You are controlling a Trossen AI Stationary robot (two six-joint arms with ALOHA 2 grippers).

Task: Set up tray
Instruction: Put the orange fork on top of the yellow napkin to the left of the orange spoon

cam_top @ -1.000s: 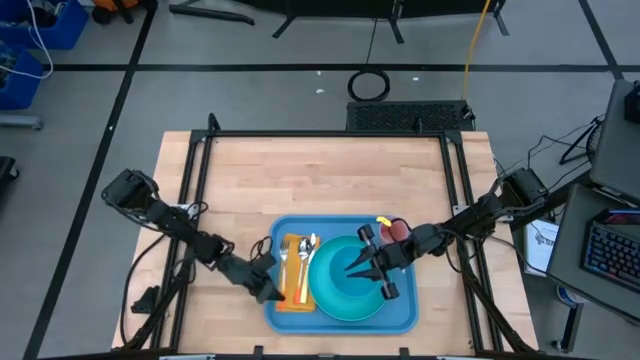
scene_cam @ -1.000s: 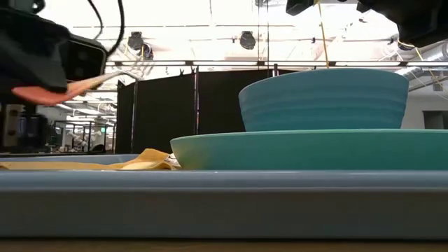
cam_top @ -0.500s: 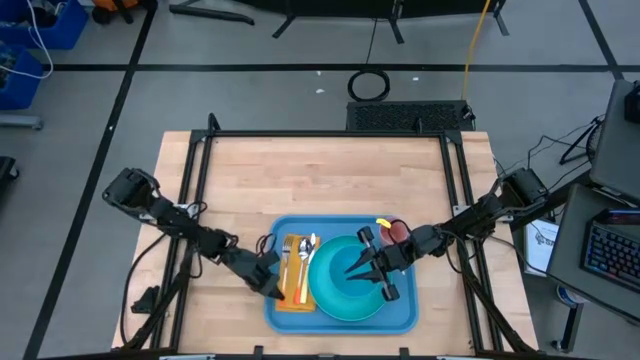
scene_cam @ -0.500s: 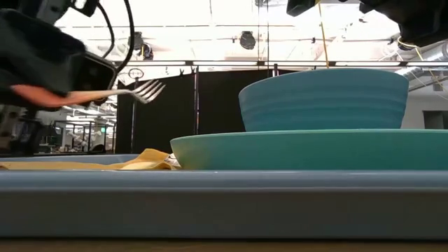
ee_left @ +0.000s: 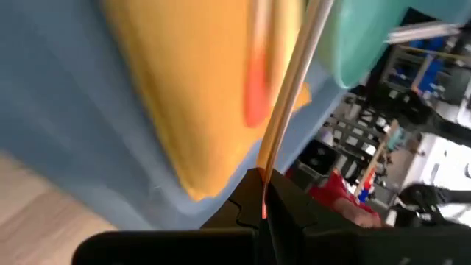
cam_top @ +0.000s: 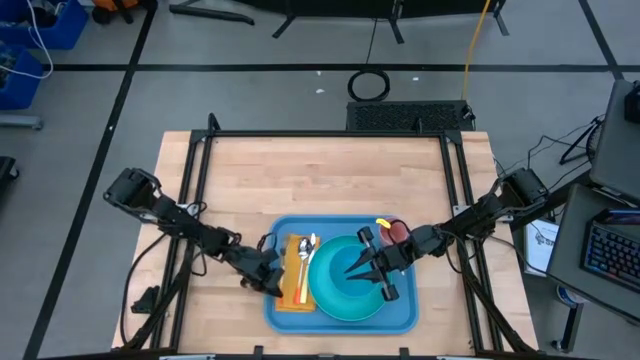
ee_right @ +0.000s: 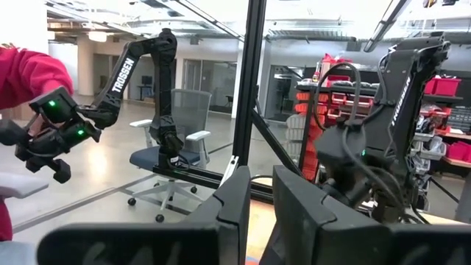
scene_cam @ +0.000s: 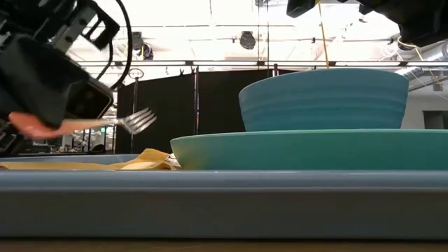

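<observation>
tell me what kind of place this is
Likely a robotics lab or workshop: another Trossen arm stands beyond the table, with an office chair, taped floor lines and red parts bins.

Left hand (cam_top: 272, 283) at blue tray's (cam_top: 400, 318) napkin (cam_top: 292, 297), seemingly gripping a fork.

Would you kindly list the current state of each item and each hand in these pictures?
tray: flat on the table, loaded.
napkin: spread on the tray.
plate: on the tray, bowl stacked on it.
fork: held above the napkin.
left hand: shut on the fork.
right hand: over the bowl.
</observation>
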